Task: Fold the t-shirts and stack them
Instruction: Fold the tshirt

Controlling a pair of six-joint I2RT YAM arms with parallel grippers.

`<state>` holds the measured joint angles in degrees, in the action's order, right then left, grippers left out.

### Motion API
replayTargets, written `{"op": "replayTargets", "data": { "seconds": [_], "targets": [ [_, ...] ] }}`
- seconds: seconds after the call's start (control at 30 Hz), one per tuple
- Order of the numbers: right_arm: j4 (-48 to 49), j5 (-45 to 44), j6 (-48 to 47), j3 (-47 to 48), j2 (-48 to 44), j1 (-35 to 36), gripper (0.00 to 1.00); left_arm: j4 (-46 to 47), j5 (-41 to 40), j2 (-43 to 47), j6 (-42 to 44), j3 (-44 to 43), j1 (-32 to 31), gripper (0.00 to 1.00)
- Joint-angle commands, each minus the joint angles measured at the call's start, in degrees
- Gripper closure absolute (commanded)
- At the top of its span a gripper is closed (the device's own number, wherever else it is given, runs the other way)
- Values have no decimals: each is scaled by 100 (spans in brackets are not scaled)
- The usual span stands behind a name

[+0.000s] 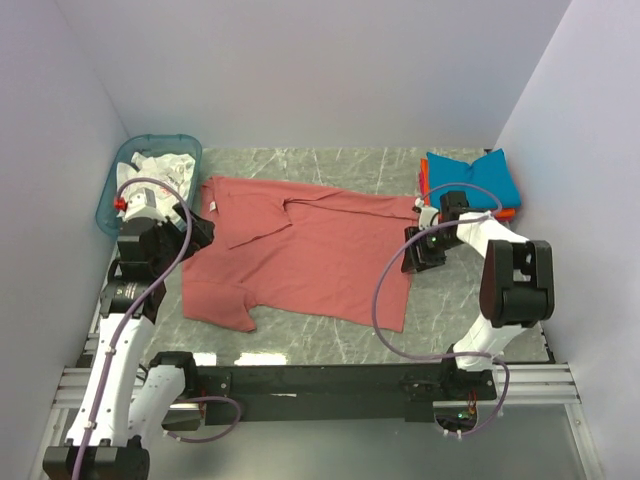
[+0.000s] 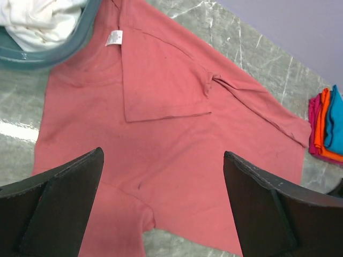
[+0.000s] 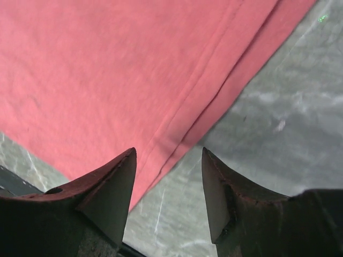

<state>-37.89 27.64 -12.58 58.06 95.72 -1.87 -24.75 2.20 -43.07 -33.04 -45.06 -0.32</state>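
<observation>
Left gripper (image 2: 163, 155) gapes wide, right gripper (image 3: 169, 152) narrower, both empty above the red shirt (image 1: 310, 255). We cannot read its label (image 2: 113, 37); far right, the stack (image 1: 472, 175) sits partly hidden.

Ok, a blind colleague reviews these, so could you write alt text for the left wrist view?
A dusty-red t-shirt lies spread on a grey marbled table, partly folded over itself, framed by the left gripper's wide-open black fingers. A teal basket of white cloth sits top left; a stack of folded shirts, orange and blue, at the right edge.
</observation>
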Motion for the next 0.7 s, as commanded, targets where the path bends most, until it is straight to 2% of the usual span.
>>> {"op": "replayTargets", "data": {
  "seconds": [0.0,0.27,0.33,0.37,0.47,0.5,0.6,0.67],
  "targets": [
    [159,66,317,170,359,-24,41,41,132,193,-256,154,14,1],
    [124,128,370,188,632,116,46,102,211,343,-388,410,14,1],
    [115,110,379,162,676,161,52,111,220,334,-431,445,14,1],
    [98,67,379,170,711,161,55,111,220,343,-440,445,14,0],
    [71,-56,423,214,755,161,72,94,202,387,-432,472,14,0],
    [71,-135,440,240,755,161,82,93,211,396,-423,463,14,0],
    [62,-354,502,302,720,152,97,50,264,422,-370,454,14,1],
    [71,-530,493,363,685,64,100,23,281,448,-353,463,14,0]
  ]
}}
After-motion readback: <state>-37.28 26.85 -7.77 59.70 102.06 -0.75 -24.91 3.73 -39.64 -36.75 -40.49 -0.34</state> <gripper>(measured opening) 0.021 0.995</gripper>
